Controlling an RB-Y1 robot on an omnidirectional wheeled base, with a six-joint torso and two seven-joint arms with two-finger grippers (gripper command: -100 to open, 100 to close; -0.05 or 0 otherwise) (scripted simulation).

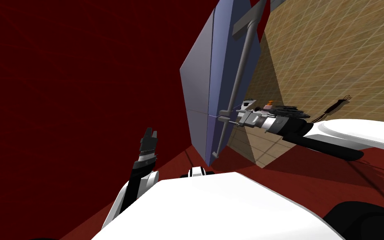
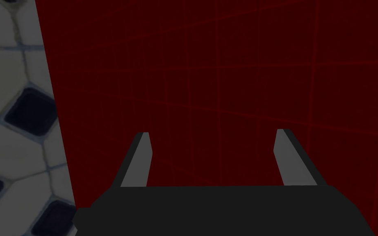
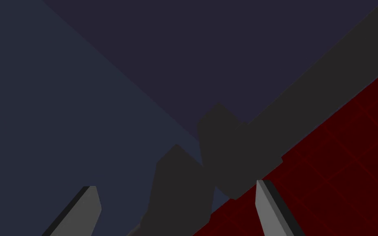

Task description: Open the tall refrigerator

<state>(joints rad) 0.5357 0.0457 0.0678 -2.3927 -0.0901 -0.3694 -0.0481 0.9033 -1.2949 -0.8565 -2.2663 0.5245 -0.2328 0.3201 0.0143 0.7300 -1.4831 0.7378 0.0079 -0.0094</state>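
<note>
1. At the front of the tall refrigerator (image 1: 199, 83), a blue-grey body slanted across the head view, a long grey upper handle (image 1: 241, 71) runs down the door edge. A shorter lower handle (image 1: 220, 137) follows below it.
2. Right gripper (image 1: 228, 117): positioned at the refrigerator where the two handles' near ends meet, level with the seam between upper and lower door.
3. Right gripper, wrist view (image 3: 180, 205): fingers spread wide and gripping nothing. The dark grey end bracket of the upper handle (image 3: 307, 94) and that of the lower handle (image 3: 176, 184) lie between the two blades, against the blue-grey refrigerator face (image 3: 61, 102). Contact between blades and brackets cannot be determined.
4. Refrigerator doors: no gap visible along the door edge. Whether a door has come off its seat cannot be determined.
5. Left gripper (image 1: 148, 139): raised, well apart from the refrigerator on its left side, facing a dark red wall (image 1: 83, 83).
6. Left gripper, wrist view (image 2: 212, 159): fingers spread wide, nothing between them. Ahead is the dark red wall (image 2: 245, 82), and beside it a pale tiled surface with dark insets (image 2: 12, 82).
7. Right of the refrigerator: a tan tiled wall (image 1: 332, 54).
</note>
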